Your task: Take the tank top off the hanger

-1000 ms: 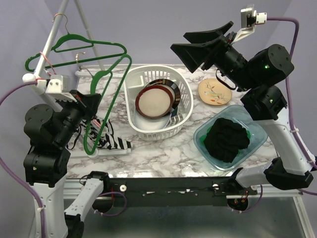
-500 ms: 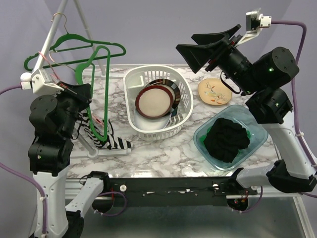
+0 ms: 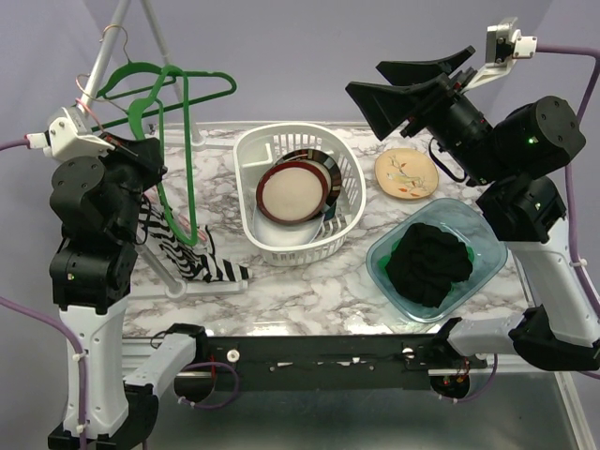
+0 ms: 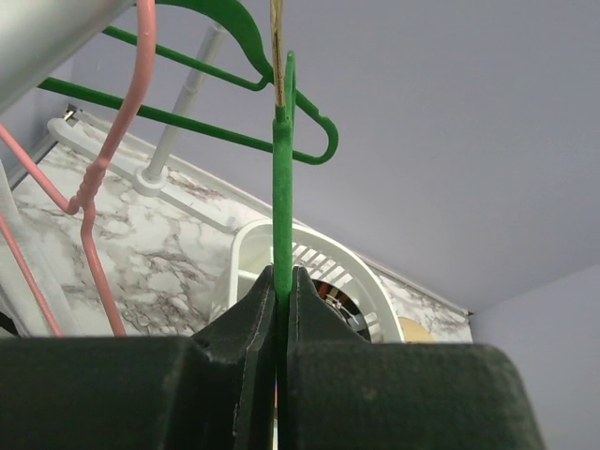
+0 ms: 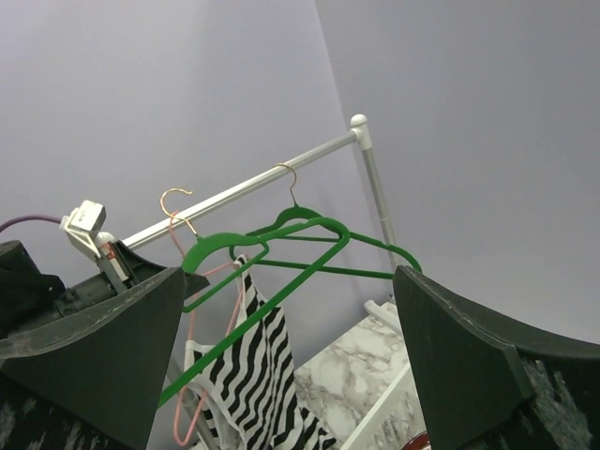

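Tank top [image 3: 187, 258], zebra-striped, hangs below the green hanger [image 3: 190, 169], and its lower end lies on the marble table [image 3: 309, 281] left of the white basket [image 3: 349, 187]. The left gripper [image 4: 281, 281] is clenched on the hanger's thin bar by the clothes rail [image 5: 253, 187]. The right gripper [image 3: 364, 77] hangs high above the table, fingers spread wide and holding nothing.

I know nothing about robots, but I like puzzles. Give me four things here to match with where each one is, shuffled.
1 green hanger
2 striped tank top
3 black cloth
4 patterned plate

A in clear green tub
B pinched in left jaws
C trailing onto table, near left arm
D on table, right of white basket

Pairs: 1-B, 2-C, 3-A, 4-D.
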Controlling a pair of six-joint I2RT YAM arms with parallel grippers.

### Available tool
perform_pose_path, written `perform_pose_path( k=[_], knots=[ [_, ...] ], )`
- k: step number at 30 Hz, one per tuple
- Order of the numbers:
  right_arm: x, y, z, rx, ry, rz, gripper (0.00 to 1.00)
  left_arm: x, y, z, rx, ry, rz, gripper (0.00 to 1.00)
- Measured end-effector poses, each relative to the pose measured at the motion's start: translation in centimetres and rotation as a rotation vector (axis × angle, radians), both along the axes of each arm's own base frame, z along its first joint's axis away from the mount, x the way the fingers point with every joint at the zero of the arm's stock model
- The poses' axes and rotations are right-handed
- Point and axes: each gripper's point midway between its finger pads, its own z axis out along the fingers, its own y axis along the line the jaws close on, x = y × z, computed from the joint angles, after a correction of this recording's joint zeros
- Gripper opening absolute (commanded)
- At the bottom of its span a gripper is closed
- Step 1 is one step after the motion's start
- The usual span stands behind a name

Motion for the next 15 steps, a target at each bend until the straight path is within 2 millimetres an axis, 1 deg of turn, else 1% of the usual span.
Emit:
perform_pose_path(
  k=[7,11,15],
  knots=[
    [0.47,0.18,-0.62,-0.009,0.014,-0.01,1.0,0.58,0.18,-0.53,0.023,0.038,0.011,0.0],
    [0.49,0.18,-0.63,-0.01,0.013,-0.012,0.99,0.84,0.29,-0.23,0.039,0.066,0.023,0.0],
    [0.55,0.16,-0.69,-0.011,0.013,-0.015,0.99,0.62,0.52,-0.9,0.046,0.106,0.036,0.0]
  ],
)
